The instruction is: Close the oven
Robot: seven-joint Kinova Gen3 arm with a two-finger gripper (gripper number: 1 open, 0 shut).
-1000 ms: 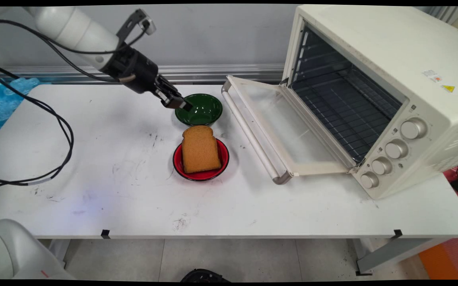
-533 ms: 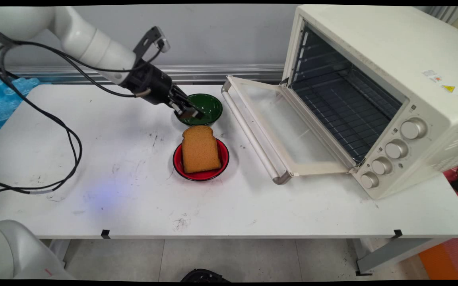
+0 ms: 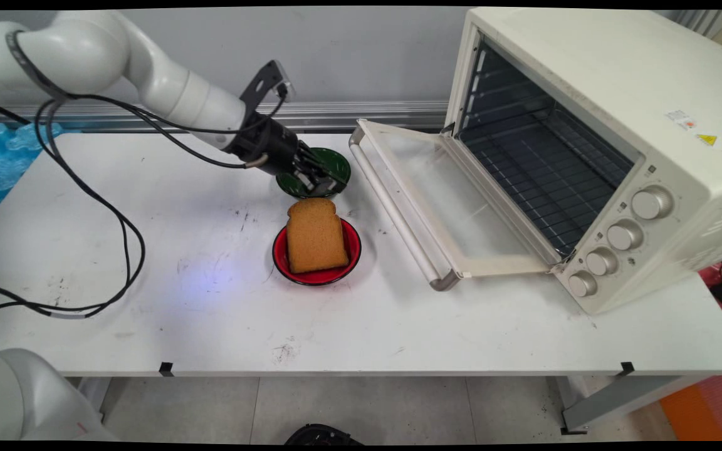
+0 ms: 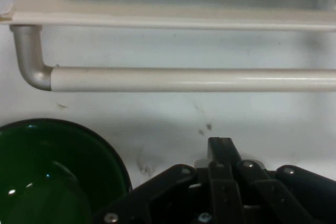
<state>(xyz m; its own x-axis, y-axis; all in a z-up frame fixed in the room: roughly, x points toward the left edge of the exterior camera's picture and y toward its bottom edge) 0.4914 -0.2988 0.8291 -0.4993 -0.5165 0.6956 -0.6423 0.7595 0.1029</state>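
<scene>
Tabletop (image 3: 148, 250) is shared by an open oven (image 3: 586, 81), whose door (image 3: 449, 200) is folded down flat. Toast (image 3: 315, 236) is laid on a red plate (image 3: 353, 241) near the door. A green bowl (image 3: 334, 164) is set just behind the plate. The pincer (image 3: 326, 185) is held clenched and empty, low at the bowl's door-side edge.

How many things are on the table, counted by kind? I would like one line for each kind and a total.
Bowls: 2, a green bowl and a red bowl
Bread slices: 1, the toast lying in the red bowl
Ovens: 1, the toaster oven with its door down
Total: 4
</scene>
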